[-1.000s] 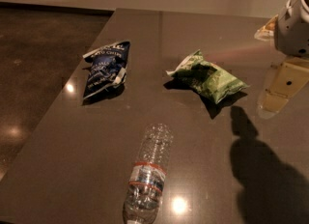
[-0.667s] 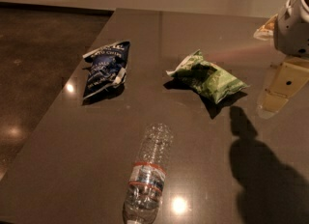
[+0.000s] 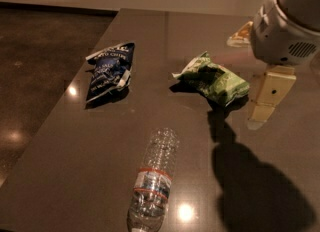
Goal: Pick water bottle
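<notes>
Water bottle down on its side on the dark table, clear and ribbed, red-banded label around its lower half, neck end toward the near edge. Beyond the bottle, off to its left, a blue chip bag. Beyond the bottle to its right, a crumpled green snack bag. The gripper hangs over the table farther right of the bottle, just past that green bag, well apart from the bottle. Open or closed? Open.
</notes>
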